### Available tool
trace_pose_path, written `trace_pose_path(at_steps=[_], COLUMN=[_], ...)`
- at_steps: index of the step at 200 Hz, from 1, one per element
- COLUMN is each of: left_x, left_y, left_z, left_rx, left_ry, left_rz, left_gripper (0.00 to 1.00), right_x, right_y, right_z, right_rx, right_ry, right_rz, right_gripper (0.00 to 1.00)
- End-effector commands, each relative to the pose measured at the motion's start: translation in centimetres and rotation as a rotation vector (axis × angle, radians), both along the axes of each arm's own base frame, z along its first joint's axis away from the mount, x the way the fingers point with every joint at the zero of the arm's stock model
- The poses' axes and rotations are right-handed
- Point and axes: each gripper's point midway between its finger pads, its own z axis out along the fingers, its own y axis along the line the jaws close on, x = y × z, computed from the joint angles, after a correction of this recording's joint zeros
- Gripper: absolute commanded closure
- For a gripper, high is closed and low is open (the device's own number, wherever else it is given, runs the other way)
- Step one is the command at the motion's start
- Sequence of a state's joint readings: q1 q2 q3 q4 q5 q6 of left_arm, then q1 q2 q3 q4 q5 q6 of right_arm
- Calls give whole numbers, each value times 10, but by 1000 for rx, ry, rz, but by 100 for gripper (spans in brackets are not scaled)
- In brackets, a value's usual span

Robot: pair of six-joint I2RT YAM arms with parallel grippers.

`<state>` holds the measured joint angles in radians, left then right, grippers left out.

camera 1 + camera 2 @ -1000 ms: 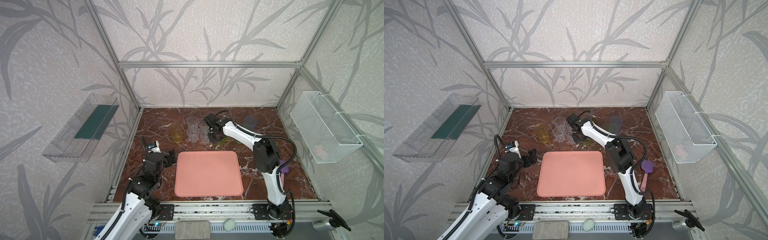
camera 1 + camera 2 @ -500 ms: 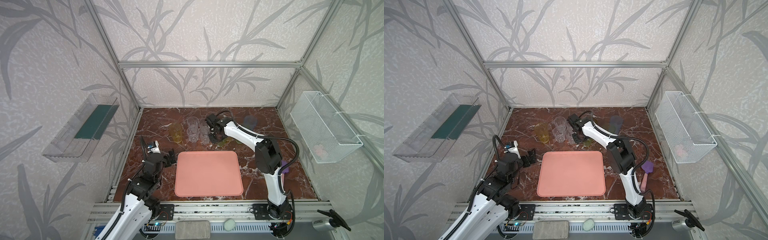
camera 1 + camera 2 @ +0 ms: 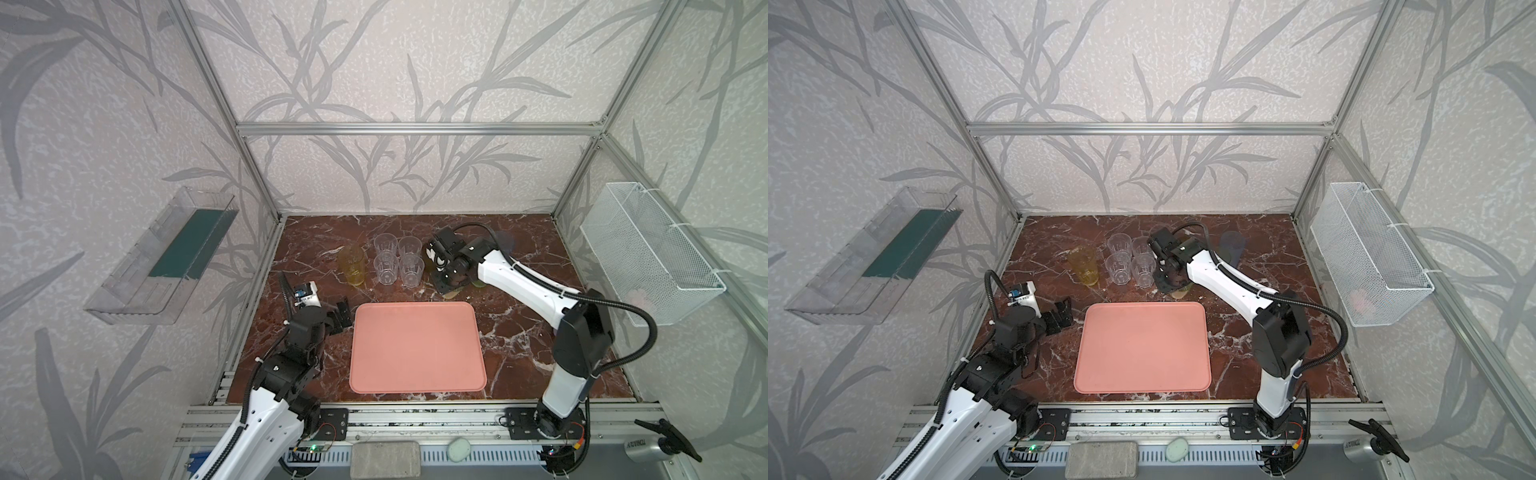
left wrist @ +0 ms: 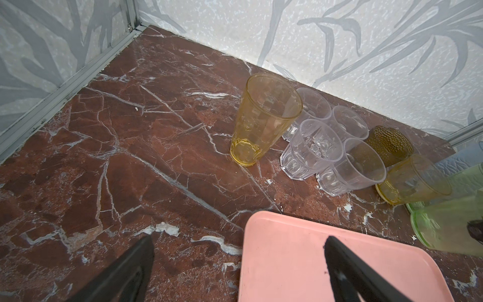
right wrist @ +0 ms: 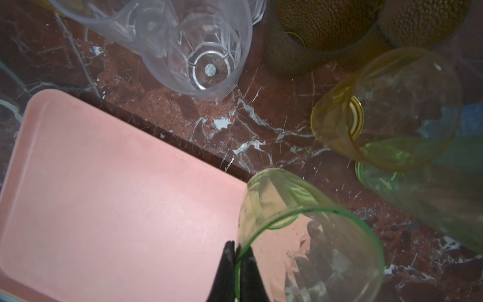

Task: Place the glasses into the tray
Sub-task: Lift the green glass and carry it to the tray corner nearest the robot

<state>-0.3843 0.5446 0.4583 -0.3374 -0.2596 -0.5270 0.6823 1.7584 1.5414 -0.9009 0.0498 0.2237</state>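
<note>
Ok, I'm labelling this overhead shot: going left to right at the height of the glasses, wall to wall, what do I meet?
clear wall bin → tall yellow glass → four clear glasses → right gripper, pinching a light green glass by its rim → blue-purple glass → white wire basket

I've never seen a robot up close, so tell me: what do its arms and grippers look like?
The left arm and right arm match: white shells on the long links, black blocks at the joints, a black ribbed hose looping along each. The left gripper and right gripper are black, each with two flat tapering fingers.
</note>
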Motion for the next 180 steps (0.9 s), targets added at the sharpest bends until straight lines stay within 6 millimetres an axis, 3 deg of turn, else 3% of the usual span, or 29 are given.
trace_pose_path(at_steps=[1,46,78,128,180], left_x=[-3,-4,-4,-6,-5], left_y=[2,-1,-5,-10,-13], left_z=[4,2,2,1,-4], left_rx=[-20,-34,-53,-67,-81], left_ry=[2,14,17,26,37], left_rz=[18,6,-12,-36,-46], left_gripper=[1,1,1,1,1], right_x=[-35,-100,-136,-174,-194], right_y=[-7,-32,-37,-44,-42], right_z=[13,3,-9,-36,-46], right_rx=[61,40,90,110,77], right_ry=[48,114,146,215,211], right_rz=[2,-5,-16,-44,-35], right_gripper=[100,100,100,100,100])
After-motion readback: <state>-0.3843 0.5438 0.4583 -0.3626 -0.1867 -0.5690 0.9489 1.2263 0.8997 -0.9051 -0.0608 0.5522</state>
